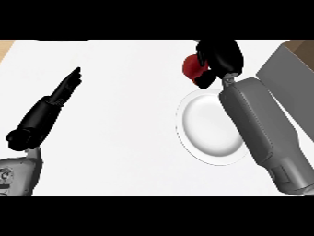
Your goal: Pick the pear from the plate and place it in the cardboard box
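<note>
Above the plate's [207,140] far rim: right hand [220,54], fingers curled round the red pear [193,68], left of the box [300,87]. Left hand [62,90]: fingers straight, holding nothing, over the counter [125,115].

Bare counter [125,120] left of plate [207,124]
</note>
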`<action>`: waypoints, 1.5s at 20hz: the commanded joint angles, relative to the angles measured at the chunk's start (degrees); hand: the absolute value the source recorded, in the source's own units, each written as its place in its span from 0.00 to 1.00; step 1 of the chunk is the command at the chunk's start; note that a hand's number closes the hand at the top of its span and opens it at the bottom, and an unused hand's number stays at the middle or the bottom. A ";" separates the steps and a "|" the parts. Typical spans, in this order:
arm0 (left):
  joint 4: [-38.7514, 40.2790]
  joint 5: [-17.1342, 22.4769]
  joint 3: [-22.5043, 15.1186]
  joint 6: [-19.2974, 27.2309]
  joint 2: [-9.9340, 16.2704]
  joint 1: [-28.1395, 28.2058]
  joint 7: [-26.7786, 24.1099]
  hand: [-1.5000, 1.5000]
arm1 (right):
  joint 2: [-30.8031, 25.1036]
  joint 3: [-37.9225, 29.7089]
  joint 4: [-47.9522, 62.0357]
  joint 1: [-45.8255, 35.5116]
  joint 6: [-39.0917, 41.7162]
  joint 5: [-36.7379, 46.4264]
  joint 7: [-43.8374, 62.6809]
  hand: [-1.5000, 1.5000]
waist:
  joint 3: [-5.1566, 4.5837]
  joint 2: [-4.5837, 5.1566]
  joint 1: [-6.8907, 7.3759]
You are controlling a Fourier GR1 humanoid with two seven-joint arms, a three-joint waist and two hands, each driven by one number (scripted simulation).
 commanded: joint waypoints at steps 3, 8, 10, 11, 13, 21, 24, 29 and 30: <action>-0.56 0.80 1.23 -0.94 1.16 1.33 -0.57 0.50 | -1.48 -7.20 -5.35 -3.89 -4.60 -0.14 10.58 1.00 | 0.00 -0.25 -0.74; 1.34 0.34 1.29 -0.40 0.61 0.91 -2.44 0.50 | -6.18 -14.06 -5.11 -5.34 -7.32 -0.84 15.41 1.00 | -0.01 0.09 -0.63; -4.73 -0.49 -0.90 0.27 -0.73 2.40 1.92 0.50 | -5.84 -14.48 -6.43 -1.73 -8.60 -0.01 18.33 1.00 | 0.04 -0.22 -0.52; 1.59 1.43 2.68 -0.98 1.52 -3.11 0.86 0.50 | -8.05 -16.11 -7.18 -3.73 -7.43 -1.48 17.12 1.00 | 0.01 -0.03 -1.13; -0.68 2.40 2.44 -2.75 2.12 -0.52 1.50 0.50 | -9.50 -18.28 -4.22 -3.39 -10.30 -1.41 17.09 1.00 | 0.02 0.02 -0.44; 2.06 0.67 2.06 -1.29 0.90 1.88 -3.98 0.50 | -21.99 -22.75 6.82 -2.43 -4.29 -4.13 7.38 1.00 | 0.01 0.21 -0.12; -0.75 1.14 2.03 -2.23 1.84 -0.37 -0.37 0.50 | -25.05 -24.13 13.59 -2.50 0.14 -5.18 5.29 1.00 | 0.07 0.32 0.48; 0.14 0.97 1.55 -1.18 0.14 -1.64 0.51 0.50 | -29.47 -25.53 20.65 -1.73 9.19 -7.60 0.34 1.00 | 0.07 0.33 0.24; 4.12 -0.94 1.38 -0.50 0.64 -3.89 -1.35 0.50 | -29.99 -25.71 23.25 -4.49 9.86 -7.40 0.54 1.00 | 0.05 0.57 0.30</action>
